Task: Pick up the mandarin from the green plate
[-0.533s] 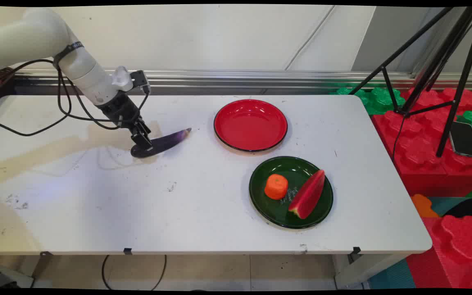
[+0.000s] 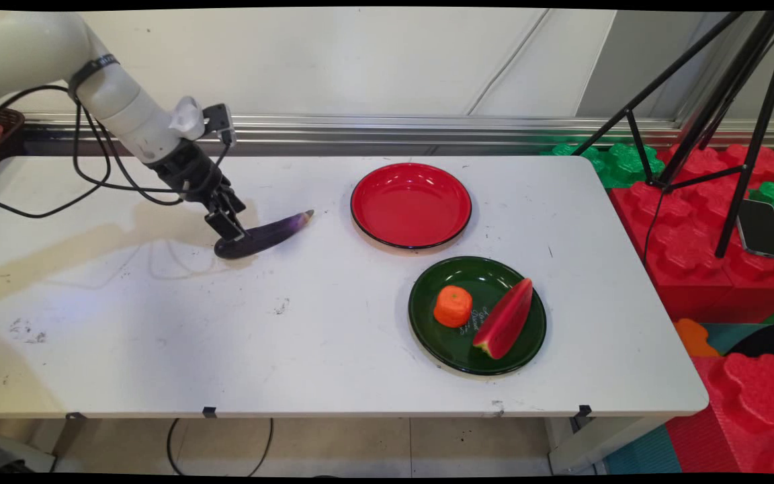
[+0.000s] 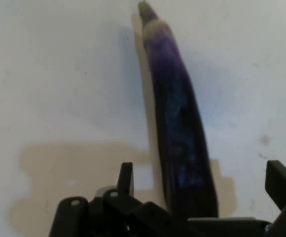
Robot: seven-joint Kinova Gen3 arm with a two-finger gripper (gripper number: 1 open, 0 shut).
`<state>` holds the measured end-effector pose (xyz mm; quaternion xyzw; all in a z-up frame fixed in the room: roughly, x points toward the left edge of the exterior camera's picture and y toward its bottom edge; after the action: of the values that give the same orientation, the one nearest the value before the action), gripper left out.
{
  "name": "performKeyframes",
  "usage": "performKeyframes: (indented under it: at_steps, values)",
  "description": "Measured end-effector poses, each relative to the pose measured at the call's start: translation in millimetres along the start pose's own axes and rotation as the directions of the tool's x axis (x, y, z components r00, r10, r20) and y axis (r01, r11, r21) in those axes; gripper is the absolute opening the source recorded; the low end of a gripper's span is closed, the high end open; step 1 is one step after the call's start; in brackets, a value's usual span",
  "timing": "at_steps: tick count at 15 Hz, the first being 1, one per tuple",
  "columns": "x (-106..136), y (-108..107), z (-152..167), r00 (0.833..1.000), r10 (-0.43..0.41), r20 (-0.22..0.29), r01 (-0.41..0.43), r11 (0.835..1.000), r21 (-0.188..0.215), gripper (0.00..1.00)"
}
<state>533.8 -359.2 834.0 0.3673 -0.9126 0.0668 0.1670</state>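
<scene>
Nearest the camera, at about 4 o'clock on the tabletop (image 2: 226, 349), a green plate (image 2: 441, 349) holds an orange piece (image 2: 453, 306) and a watermelon slice (image 2: 504, 319). Beyond it, toward 1 o'clock, sits an empty red plate (image 2: 410, 205). Out at 10 o'clock lies the eggplant (image 2: 263, 235), its long axis running from its blunt end toward 2 o'clock. The claw (image 2: 231, 232) hangs just over that blunt end, fingers spread apart either side of the body (image 3: 182, 128), not clamped.

Purple eggplant (image 3: 180, 133) lies lengthwise on white table (image 3: 59, 74), thick end between spread fingers (image 3: 125, 178).
</scene>
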Motion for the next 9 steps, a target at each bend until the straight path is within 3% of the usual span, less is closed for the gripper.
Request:
performKeyframes:
  at_steps: [9]
  values:
    - [17,26,-35,0.987,0.116,-0.111,-0.123,0.991,-0.060,1.00]
